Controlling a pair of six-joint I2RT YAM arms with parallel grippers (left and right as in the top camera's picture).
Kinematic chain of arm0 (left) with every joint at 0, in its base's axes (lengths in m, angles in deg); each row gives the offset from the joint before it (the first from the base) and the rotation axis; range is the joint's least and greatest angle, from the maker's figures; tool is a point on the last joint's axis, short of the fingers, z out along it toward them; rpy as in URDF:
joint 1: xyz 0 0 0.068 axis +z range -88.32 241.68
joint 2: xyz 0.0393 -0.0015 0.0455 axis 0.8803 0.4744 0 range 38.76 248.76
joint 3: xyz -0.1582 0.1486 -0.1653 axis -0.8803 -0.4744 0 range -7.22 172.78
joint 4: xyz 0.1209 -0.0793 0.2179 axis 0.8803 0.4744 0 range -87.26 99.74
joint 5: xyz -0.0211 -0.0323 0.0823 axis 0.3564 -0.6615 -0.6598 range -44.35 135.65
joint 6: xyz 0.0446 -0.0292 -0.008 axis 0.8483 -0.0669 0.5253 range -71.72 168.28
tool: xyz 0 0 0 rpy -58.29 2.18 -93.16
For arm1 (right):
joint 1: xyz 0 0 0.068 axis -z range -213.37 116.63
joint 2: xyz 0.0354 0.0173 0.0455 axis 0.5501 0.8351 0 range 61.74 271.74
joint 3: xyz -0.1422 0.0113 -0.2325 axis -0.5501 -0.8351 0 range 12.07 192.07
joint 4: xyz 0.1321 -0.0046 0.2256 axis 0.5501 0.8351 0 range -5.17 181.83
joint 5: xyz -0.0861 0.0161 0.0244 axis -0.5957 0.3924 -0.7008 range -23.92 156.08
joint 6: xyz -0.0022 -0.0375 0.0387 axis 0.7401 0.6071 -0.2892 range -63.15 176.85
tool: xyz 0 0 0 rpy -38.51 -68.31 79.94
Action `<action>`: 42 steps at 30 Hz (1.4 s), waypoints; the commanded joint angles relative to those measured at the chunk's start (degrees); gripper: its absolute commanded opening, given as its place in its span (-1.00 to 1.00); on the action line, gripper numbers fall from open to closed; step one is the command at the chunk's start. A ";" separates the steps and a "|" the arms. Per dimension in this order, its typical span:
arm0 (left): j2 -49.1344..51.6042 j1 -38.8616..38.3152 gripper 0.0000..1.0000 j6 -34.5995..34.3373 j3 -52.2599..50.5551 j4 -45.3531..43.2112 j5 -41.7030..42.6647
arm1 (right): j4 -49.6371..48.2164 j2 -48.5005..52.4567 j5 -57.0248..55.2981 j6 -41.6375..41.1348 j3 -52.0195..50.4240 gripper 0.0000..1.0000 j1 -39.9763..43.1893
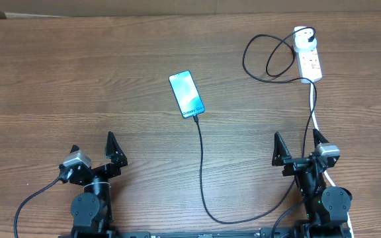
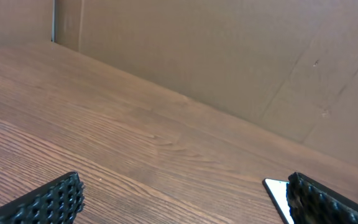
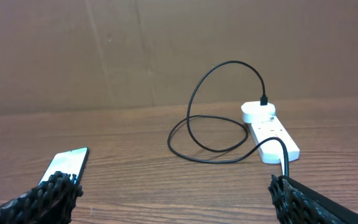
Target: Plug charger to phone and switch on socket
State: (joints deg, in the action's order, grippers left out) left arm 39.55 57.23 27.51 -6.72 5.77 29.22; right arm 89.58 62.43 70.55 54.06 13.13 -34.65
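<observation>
reference: clock directions are read on the overhead view, with 12 o'clock at the far edge of the table (image 1: 71, 79).
socket (image 1: 311, 61): lies at 2 o'clock, long axis pointing toward 12. Its far-end outlet holds the white adapter (image 1: 301, 43) of the charger (image 1: 201, 165).
charger run: the black cable loops at 9 o'clock of the socket and drops past the right arm. It bends along the near edge at 6 o'clock, then rises to the near end of the phone (image 1: 186, 94) and touches it. Whether the tip is seated cannot be told.
phone: flat, screen up, just beyond table centre, top tilted toward 11 o'clock.
left gripper (image 1: 92, 144): at 7 o'clock, jaws spread wide, holding nothing.
right gripper (image 1: 297, 140): at 5 o'clock, jaws spread wide, holding nothing. The cable and the white lead (image 1: 316, 120) run close by its right-hand finger.
edges: the socket sits near the far edge, where a brown wall (image 3: 166, 50) rises.
open room: bare wood from 8 to 11 o'clock and between the left gripper and the phone.
writing: the screen reads "Galaxy" at its near end; the rest is too small to read. The position of the socket's red switches cannot be told.
</observation>
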 commanded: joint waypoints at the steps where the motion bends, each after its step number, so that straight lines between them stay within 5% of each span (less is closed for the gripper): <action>1: -0.59 0.35 0.99 1.11 -0.22 -0.07 0.55 | 0.09 -0.55 -1.55 -2.23 -0.61 1.00 -0.37; 42: -0.59 0.35 1.00 1.11 -0.22 -0.07 0.55 | 0.09 -0.52 -3.96 -3.39 -0.61 1.00 -0.31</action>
State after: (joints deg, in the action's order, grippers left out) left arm 39.55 57.23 27.51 -6.72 5.77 29.38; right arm 89.97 62.43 67.14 51.05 13.13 -34.65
